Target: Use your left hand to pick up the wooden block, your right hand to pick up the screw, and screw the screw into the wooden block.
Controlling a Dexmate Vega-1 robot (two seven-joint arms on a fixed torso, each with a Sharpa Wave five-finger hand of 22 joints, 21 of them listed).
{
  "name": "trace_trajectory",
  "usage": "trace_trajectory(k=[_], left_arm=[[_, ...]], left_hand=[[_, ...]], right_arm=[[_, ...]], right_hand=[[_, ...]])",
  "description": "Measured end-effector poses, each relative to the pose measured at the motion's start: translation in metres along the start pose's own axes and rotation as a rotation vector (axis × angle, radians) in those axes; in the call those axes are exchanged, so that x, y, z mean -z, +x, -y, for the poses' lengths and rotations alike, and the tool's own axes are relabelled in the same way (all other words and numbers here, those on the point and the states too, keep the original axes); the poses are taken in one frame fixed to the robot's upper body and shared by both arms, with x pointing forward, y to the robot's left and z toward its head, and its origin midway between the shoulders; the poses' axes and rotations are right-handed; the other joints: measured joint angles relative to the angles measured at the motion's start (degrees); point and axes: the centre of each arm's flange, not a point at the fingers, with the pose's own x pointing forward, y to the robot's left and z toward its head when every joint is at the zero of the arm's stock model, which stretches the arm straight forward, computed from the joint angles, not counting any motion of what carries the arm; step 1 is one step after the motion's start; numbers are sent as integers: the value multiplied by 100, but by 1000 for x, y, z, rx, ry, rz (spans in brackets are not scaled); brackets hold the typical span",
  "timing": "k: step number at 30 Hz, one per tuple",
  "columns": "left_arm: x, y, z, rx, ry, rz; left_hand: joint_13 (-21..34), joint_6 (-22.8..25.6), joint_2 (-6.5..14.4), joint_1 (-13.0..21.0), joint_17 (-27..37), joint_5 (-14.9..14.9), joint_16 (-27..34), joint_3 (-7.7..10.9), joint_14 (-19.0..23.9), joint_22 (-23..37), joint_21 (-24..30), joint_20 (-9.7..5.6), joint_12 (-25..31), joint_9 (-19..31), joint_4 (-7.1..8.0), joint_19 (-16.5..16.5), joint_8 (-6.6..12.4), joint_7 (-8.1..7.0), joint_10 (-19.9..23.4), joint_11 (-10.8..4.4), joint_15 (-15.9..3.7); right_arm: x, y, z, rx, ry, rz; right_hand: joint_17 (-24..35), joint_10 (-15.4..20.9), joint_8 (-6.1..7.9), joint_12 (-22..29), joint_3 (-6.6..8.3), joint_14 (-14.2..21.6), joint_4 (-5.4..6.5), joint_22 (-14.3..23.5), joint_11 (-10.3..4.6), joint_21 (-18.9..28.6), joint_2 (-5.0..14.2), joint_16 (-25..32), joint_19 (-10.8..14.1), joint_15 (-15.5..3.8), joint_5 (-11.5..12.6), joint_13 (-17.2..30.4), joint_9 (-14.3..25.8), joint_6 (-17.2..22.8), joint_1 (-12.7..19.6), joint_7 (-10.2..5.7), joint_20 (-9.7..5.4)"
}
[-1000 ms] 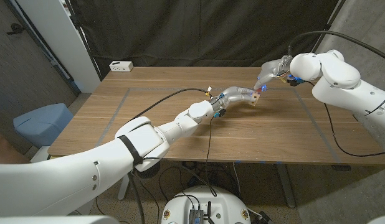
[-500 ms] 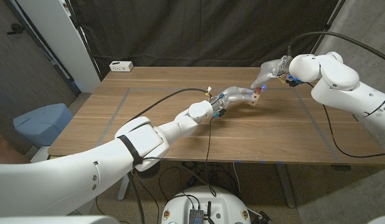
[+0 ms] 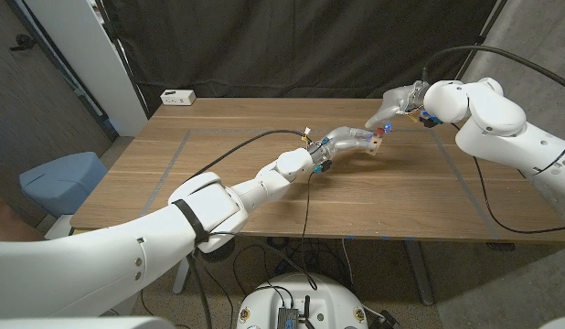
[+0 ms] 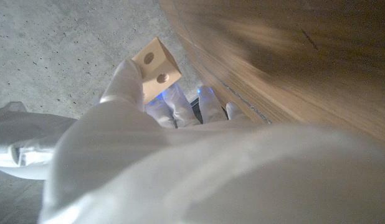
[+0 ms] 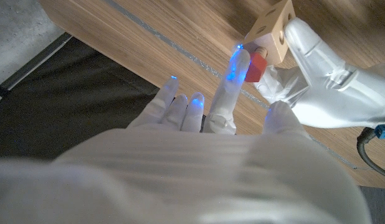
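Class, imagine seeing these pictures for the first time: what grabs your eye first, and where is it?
Two white robot hands meet over the far right part of the wooden table. The left hand holds up a small pale wooden block with round holes. The right hand presses a red-headed screw against it.

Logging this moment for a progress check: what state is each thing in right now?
Wooden block: held up off the table by the left hand, empty holes showing in the left wrist view.
Screw: red-headed, at the block's face, touched by the right hand; how deep is unclear.
Table: bare wood below.
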Motion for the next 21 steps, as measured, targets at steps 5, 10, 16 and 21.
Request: trace_trajectory(k=[5, 10, 16, 21], left_arm=[[0, 0, 1, 1, 0, 4], [0, -1, 1, 1, 0, 8], [-1, -1, 1, 1, 1, 13], [-1, -2, 2, 2, 2, 17]], left_hand=[[0, 0, 0, 0, -4, -4, 0, 0, 0, 0, 0, 0, 1, -1, 0, 0, 0, 0, -1, 0, 0], [1, 0, 0, 0, -4, -5, -45, 0, 0, 0, 0, 0, 2, -2, 0, 0, 0, 0, -2, 0, 0], [1, 0, 0, 0, -4, 26, -45, 0, 0, 0, 0, 0, 3, 0, 0, 0, 0, 0, -22, 3, 0], [1, 0, 0, 0, -3, 26, -45, 0, 0, 0, 0, 0, 5, 2, 0, 0, 0, 0, -24, 5, 0]], right_arm=[[1, -2, 0, -7, -7, -9], [2, -4, -1, -19, -11, -17], [3, -6, -1, -40, -8, -24], [4, -8, 0, -57, -2, -25]], right_hand=[[-2, -22, -137, -35, -46, 0, 0, 0, 103, 0, -57, -38, -7, 0, 44, 0, 16, -237, -57, -4, 7], [-2, -147, -316, -113, -69, -6, -24, 0, 229, 0, -62, -89, -53, -1, 126, 13, 58, -661, -107, -3, 53], [-2, -330, -504, -182, -77, -149, -84, -1, 408, -27, -60, -149, -109, 0, 210, 24, 168, -1272, -105, 4, 65], [-2, -509, -622, -202, -63, -226, -165, -1, 465, -28, 35, -188, -199, 16, 210, 43, 226, -1661, -10, 17, 93]])
